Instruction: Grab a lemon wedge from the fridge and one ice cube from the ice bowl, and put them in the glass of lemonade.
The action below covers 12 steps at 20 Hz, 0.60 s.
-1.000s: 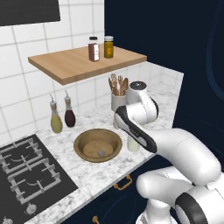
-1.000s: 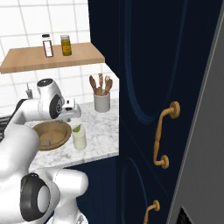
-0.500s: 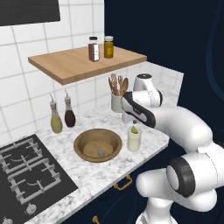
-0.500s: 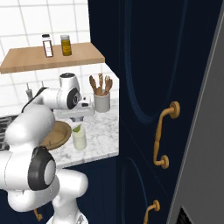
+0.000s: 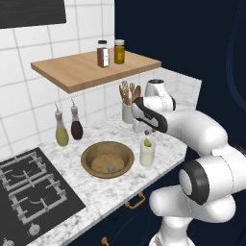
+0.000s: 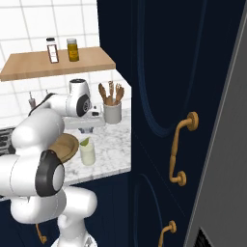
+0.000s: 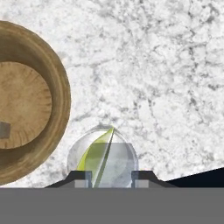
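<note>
Where it meets the glass of lemonade (image 7: 103, 157), yellow-green lemon wedge (image 7: 97, 154), seemingly tilted.

Lemon wedge (image 6: 85, 142) atop glass of lemonade (image 6: 88, 154); gripper (image 6: 87, 130) above.

I can read no text, label, brand or number anywhere here; the two jars (image 5: 110, 52) on the shelf (image 5: 91, 70) show nothing legible to me.

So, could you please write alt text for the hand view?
Seen from above, a lemon wedge stands in the glass of lemonade between the claw tips. The wooden ice bowl sits beside it on the marble counter.
</note>
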Available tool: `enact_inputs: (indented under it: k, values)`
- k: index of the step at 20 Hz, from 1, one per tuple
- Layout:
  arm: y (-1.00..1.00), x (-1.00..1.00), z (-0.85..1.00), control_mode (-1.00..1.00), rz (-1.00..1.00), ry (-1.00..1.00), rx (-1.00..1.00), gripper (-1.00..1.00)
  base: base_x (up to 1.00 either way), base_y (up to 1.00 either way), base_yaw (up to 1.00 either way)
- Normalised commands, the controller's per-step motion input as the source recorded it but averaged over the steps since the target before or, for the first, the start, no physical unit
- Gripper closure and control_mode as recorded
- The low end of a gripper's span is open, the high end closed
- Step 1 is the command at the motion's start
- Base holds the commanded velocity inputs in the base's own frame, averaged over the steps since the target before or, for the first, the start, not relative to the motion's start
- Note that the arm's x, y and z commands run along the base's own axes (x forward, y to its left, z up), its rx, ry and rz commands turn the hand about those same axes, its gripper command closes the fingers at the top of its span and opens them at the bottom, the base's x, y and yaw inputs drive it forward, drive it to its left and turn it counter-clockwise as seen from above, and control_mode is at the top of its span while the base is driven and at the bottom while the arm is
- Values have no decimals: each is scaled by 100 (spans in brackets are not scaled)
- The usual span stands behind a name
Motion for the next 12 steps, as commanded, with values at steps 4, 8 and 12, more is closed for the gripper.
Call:
enact_inputs:
  k: [4,8,12]
  values:
    - [0,0,-7,-100,0,0,0,100,0,0,0]
    - [0,0,-4,-100,0,0,0,100,0,0,0]
    - [0,-1,-1,-100,0,-3,0,100,0,0,0]
